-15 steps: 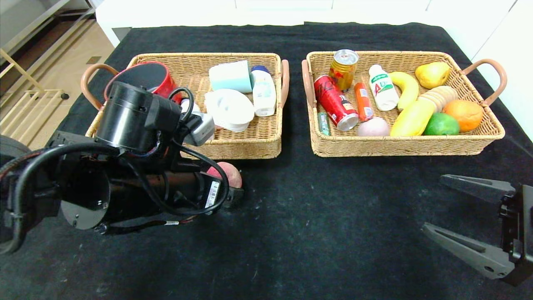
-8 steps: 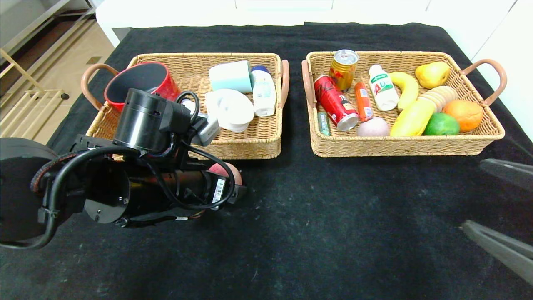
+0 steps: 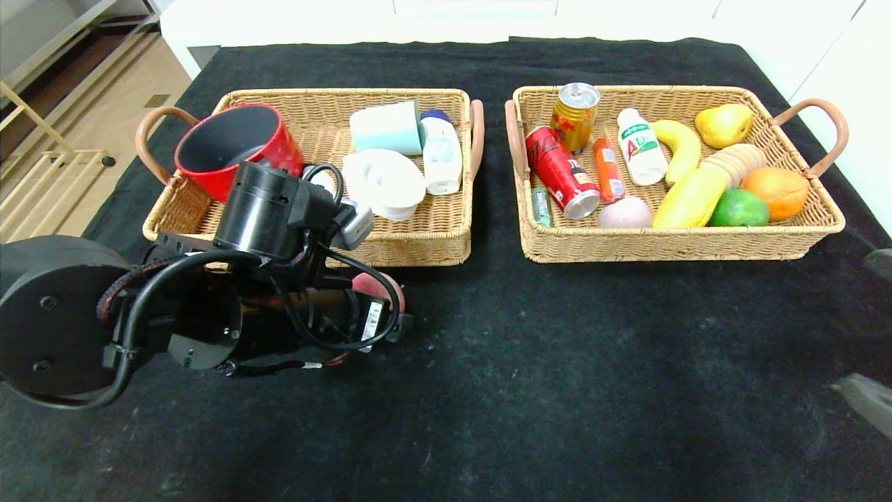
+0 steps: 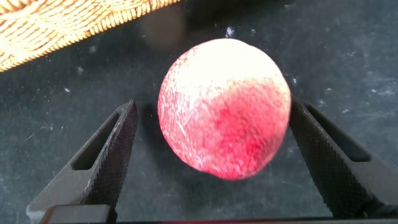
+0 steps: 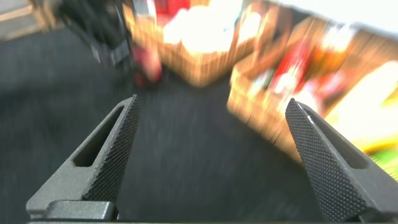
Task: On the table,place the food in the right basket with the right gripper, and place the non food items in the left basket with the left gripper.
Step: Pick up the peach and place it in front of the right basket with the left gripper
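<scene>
A red and pale peach (image 3: 376, 284) lies on the black table just in front of the left basket (image 3: 418, 247). My left gripper (image 4: 214, 109) is open, low over the table. Its fingers (image 4: 109, 155) stand on either side of the peach (image 4: 224, 109), with a gap on the left side only. In the head view my left arm (image 3: 279, 307) hides most of the peach. My right gripper (image 5: 211, 106) is open and empty at the right edge of the table. The right basket (image 3: 669, 247) holds fruit, cans and bottles.
The left basket holds a red mug (image 3: 233, 143), a teal box (image 3: 385, 127), a white bottle (image 3: 441, 153) and a white bowl (image 3: 385, 183). The right basket holds a red can (image 3: 561, 171), bananas (image 3: 686, 195), an orange (image 3: 775, 189) and a lime (image 3: 739, 208).
My right gripper has drawn away to the right, almost out of the head view. My left arm has shifted its wrist lower and to the right; the peach has stayed in place.
</scene>
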Robot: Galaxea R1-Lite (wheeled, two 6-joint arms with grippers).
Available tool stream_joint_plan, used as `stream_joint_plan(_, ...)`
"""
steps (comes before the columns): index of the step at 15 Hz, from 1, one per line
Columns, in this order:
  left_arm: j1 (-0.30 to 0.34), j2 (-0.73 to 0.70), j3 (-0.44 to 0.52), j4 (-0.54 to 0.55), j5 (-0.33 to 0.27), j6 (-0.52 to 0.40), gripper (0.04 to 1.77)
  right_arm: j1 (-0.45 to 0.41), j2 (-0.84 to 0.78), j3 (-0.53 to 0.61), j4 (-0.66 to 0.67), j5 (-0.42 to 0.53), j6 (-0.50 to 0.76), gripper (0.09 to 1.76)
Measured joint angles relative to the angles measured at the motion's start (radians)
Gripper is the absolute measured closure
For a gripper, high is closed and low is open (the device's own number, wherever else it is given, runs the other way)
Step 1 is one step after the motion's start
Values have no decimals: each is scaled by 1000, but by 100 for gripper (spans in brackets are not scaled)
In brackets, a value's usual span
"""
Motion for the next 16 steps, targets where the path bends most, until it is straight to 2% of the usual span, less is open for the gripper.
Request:
stream_joint_plan(4, 5, 14, -1, 0, 0, 1, 9, 0, 159, -1, -1, 0, 0, 14)
stream_joint_plan(11, 5, 27, 5, -1, -1, 2, 12, 0, 201, 0, -1, 0, 0, 14)
stream_joint_plan(14, 5, 31, 5, -1, -2, 2, 63, 0, 203, 0, -1, 0, 0, 14)
stream_joint_plan(16, 5, 36, 4, -3, -3, 4, 73, 0, 204, 0, -1, 0, 0, 14)
